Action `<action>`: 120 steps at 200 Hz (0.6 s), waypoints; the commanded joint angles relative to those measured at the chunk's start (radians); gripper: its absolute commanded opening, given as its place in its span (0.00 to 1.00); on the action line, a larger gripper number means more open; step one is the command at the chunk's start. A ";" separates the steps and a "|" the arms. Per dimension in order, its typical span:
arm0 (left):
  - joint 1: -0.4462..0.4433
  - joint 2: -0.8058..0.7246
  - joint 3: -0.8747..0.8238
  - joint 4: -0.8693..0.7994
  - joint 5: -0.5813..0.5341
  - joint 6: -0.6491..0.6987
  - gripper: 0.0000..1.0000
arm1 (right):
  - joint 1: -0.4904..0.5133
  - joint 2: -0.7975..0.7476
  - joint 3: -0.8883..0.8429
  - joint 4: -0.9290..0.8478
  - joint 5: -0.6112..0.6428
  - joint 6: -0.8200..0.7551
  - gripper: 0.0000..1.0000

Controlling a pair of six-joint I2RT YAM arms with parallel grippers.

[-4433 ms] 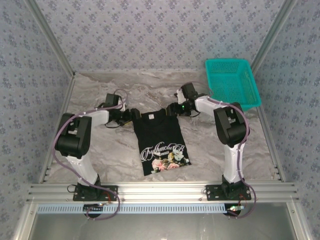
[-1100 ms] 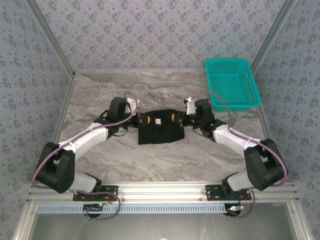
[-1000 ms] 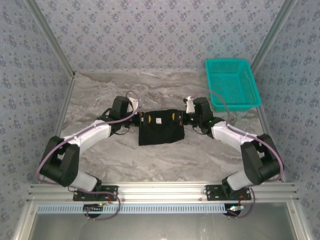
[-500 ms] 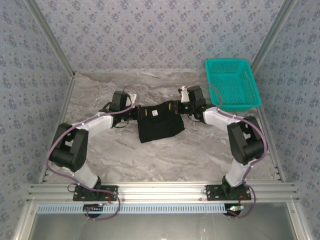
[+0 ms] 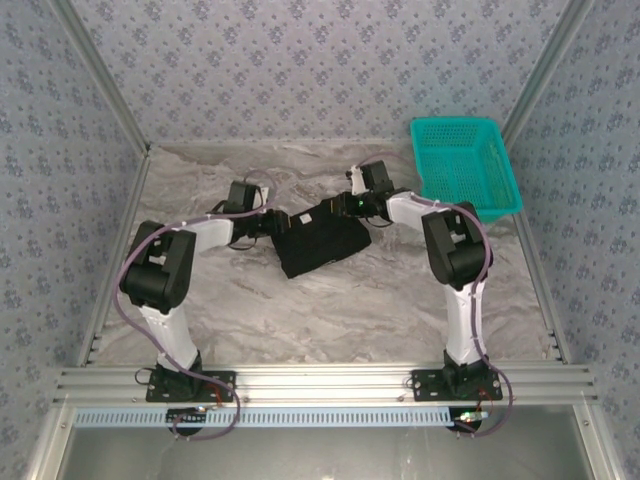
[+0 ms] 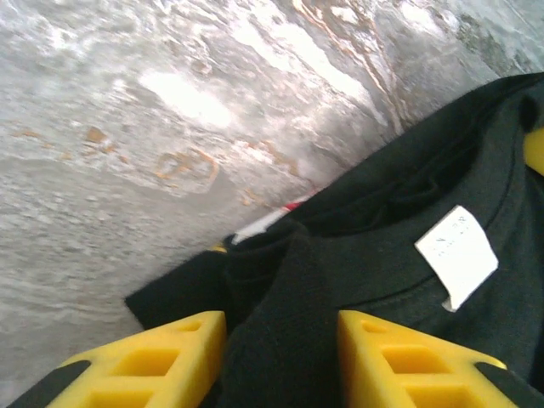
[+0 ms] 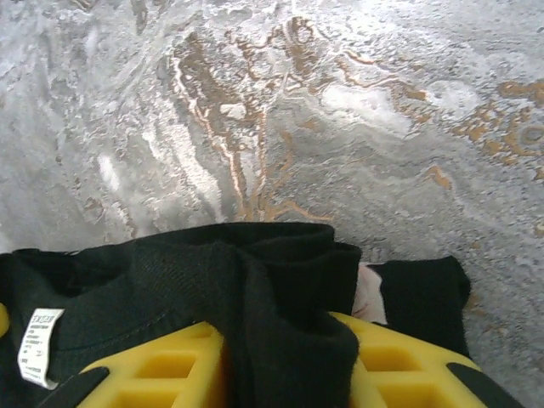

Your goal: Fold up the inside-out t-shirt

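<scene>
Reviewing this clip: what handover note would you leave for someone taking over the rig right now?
Left gripper: jaws parted around a fold of the t-shirt; whether it grips cannot be told.
Right gripper: the same, at the shirt's other end.
Shirt: a compact folded bundle, skewed, at the far middle of the table; the teal basket stands apart at far right.
Done: shirt folded down small.
Left: probably let go, back both arms off, and square the bundle if needed.

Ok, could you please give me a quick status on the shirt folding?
Left gripper and right gripper: jaws astride the black cloth t-shirt, grip unclear. Shirt folded over, lying askew. Teal plastic mesh basket far right, clear of it.
</scene>
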 commanded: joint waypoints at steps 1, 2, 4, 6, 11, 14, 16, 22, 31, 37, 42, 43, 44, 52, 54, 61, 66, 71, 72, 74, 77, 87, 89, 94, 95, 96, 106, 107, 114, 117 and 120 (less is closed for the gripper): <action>0.003 -0.045 -0.006 -0.018 -0.061 0.009 0.45 | -0.026 0.017 0.078 -0.101 0.046 -0.046 0.36; 0.003 -0.046 -0.006 -0.020 -0.062 0.009 0.45 | -0.026 0.017 0.079 -0.103 0.043 -0.046 0.37; 0.003 -0.048 -0.008 -0.023 -0.067 0.009 0.46 | -0.027 0.017 0.081 -0.105 0.040 -0.047 0.37; 0.003 -0.049 -0.009 -0.025 -0.070 0.009 0.46 | -0.030 0.016 0.082 -0.106 0.037 -0.047 0.38; 0.004 -0.053 -0.008 -0.034 -0.081 0.009 0.48 | -0.035 0.015 0.085 -0.110 0.028 -0.048 0.40; 0.005 -0.055 -0.009 -0.041 -0.088 0.009 0.48 | -0.038 0.012 0.085 -0.112 0.024 -0.048 0.41; 0.006 -0.057 -0.008 -0.044 -0.093 0.009 0.49 | -0.039 0.011 0.084 -0.114 0.024 -0.048 0.42; 0.006 -0.060 -0.004 -0.057 -0.105 0.009 0.51 | -0.046 0.006 0.088 -0.121 0.019 -0.050 0.45; 0.012 -0.064 -0.002 -0.070 -0.113 0.009 0.52 | -0.054 -0.004 0.093 -0.137 0.001 -0.053 0.47; 0.015 -0.069 -0.004 -0.072 -0.106 0.009 0.54 | -0.061 -0.015 0.093 -0.143 -0.011 -0.057 0.51; 0.018 -0.075 -0.006 -0.072 -0.107 0.009 0.56 | -0.065 -0.026 0.091 -0.149 -0.020 -0.058 0.54; 0.018 -0.076 -0.007 -0.072 -0.107 0.009 0.56 | -0.066 -0.028 0.090 -0.149 -0.022 -0.058 0.55; 0.018 -0.078 -0.007 -0.072 -0.108 0.009 0.56 | -0.067 -0.030 0.090 -0.151 -0.023 -0.059 0.55; 0.020 -0.090 -0.010 -0.075 -0.115 0.006 0.61 | -0.072 -0.050 0.083 -0.157 -0.030 -0.062 0.58; 0.021 -0.093 -0.011 -0.076 -0.118 0.006 0.63 | -0.073 -0.055 0.081 -0.159 -0.030 -0.063 0.59; 0.021 -0.104 -0.011 -0.079 -0.120 0.006 0.67 | -0.076 -0.073 0.076 -0.168 -0.027 -0.068 0.62; 0.023 -0.114 -0.011 -0.085 -0.126 0.006 0.71 | -0.078 -0.087 0.072 -0.176 -0.019 -0.071 0.63; 0.023 -0.123 -0.011 -0.093 -0.134 0.006 0.72 | -0.079 -0.101 0.068 -0.184 -0.013 -0.076 0.65; 0.023 -0.124 -0.011 -0.095 -0.137 0.005 0.73 | -0.079 -0.104 0.066 -0.185 -0.012 -0.077 0.66; 0.023 -0.129 -0.010 -0.098 -0.141 0.003 0.73 | -0.081 -0.111 0.063 -0.187 -0.009 -0.079 0.67; 0.023 -0.134 -0.011 -0.105 -0.149 0.001 0.74 | -0.081 -0.120 0.058 -0.191 -0.006 -0.082 0.68; 0.023 -0.162 -0.015 -0.127 -0.181 -0.007 0.75 | -0.080 -0.155 0.034 -0.191 0.009 -0.086 0.71; 0.023 -0.167 -0.018 -0.130 -0.186 -0.011 0.75 | -0.080 -0.162 0.028 -0.190 0.014 -0.086 0.71; 0.023 -0.187 -0.026 -0.137 -0.198 -0.019 0.75 | -0.078 -0.180 0.009 -0.179 0.016 -0.089 0.73; 0.023 -0.189 -0.027 -0.137 -0.201 -0.020 0.75 | -0.077 -0.184 0.005 -0.176 0.018 -0.089 0.73; 0.023 -0.193 -0.029 -0.137 -0.202 -0.022 0.76 | -0.077 -0.186 0.004 -0.173 0.020 -0.089 0.73; 0.020 -0.232 -0.060 -0.125 -0.193 -0.041 0.77 | -0.072 -0.225 -0.038 -0.139 0.029 -0.093 0.75; 0.020 -0.237 -0.062 -0.123 -0.189 -0.042 0.77 | -0.072 -0.227 -0.042 -0.138 0.027 -0.093 0.76; 0.014 -0.261 -0.084 -0.105 -0.159 -0.056 0.77 | -0.063 -0.248 -0.065 -0.123 0.014 -0.092 0.77; 0.010 -0.273 -0.092 -0.097 -0.143 -0.061 0.77 | -0.057 -0.255 -0.073 -0.118 0.010 -0.093 0.78; 0.006 -0.281 -0.099 -0.090 -0.125 -0.064 0.77 | -0.052 -0.261 -0.081 -0.114 0.010 -0.093 0.78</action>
